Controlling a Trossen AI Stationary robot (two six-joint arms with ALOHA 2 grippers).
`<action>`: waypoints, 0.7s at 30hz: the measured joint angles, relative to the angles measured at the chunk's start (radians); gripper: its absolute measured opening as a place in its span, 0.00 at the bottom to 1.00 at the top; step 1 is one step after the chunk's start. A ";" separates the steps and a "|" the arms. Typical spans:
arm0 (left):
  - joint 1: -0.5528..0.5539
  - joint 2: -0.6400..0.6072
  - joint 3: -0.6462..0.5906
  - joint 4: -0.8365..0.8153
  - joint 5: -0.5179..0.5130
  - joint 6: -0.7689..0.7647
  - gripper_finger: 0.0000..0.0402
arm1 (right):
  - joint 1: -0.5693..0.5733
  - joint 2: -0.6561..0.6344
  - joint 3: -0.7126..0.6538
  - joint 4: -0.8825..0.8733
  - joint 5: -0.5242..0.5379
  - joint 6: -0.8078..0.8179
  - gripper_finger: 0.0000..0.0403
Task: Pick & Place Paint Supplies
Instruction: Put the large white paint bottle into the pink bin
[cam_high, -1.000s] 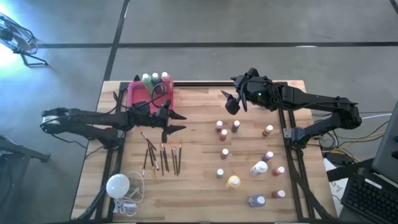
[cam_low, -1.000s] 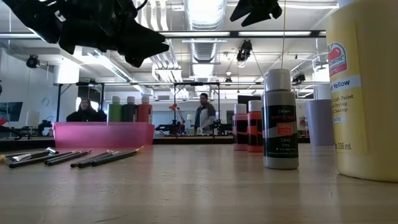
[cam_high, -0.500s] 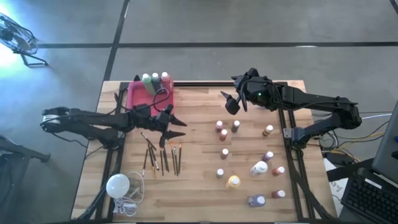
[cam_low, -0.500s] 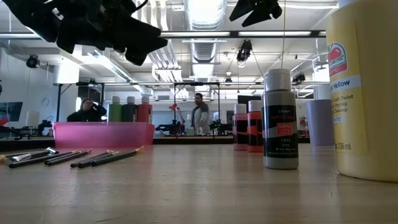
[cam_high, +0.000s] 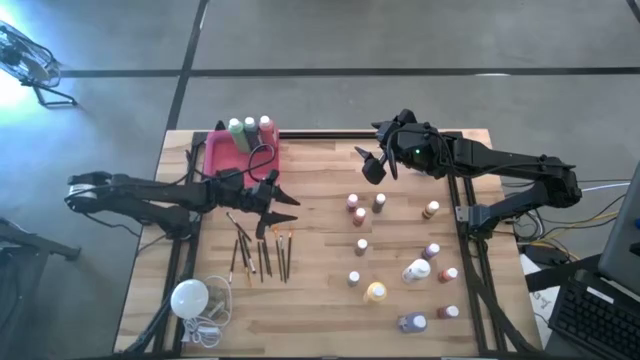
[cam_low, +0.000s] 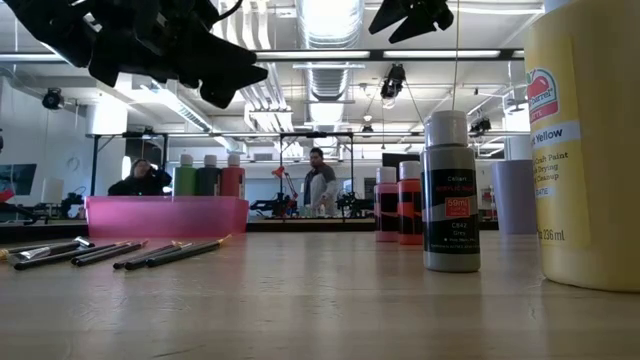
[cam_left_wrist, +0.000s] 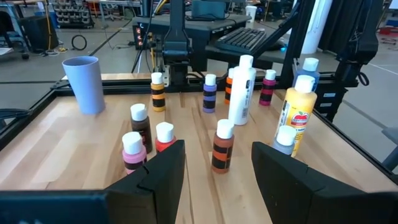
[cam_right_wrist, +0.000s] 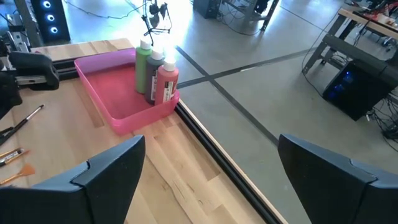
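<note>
Several thin dark paintbrushes lie flat side by side on the wooden table, left of centre, also the brushes. Many white-capped paint bottles stand upright across the right half, among them a large yellow bottle and a purple one. My left gripper hangs open above the table just beyond the brushes, its fingers pointing right toward the bottles. My right gripper waits open, raised near the far edge.
A pink tray at the far left corner holds three taller bottles standing against its far wall. A white bulb with a cord lies near the left front corner. A lavender cup stands beyond the small bottles. People move in the room behind.
My left gripper has moved a little toward the table's near edge above the brushes, staying open. The brushes and bottles have not moved.
</note>
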 joint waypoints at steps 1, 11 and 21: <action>0.000 0.000 0.000 0.000 0.000 0.000 0.48 | 0.000 0.000 0.000 0.000 0.000 -0.001 0.90; -0.007 0.000 0.000 -0.003 0.000 0.000 0.48 | 0.000 -0.001 0.000 0.015 -0.068 0.129 0.90; -0.045 0.000 0.000 -0.003 0.009 0.033 0.48 | 0.046 0.002 0.000 -0.118 -0.445 0.128 0.90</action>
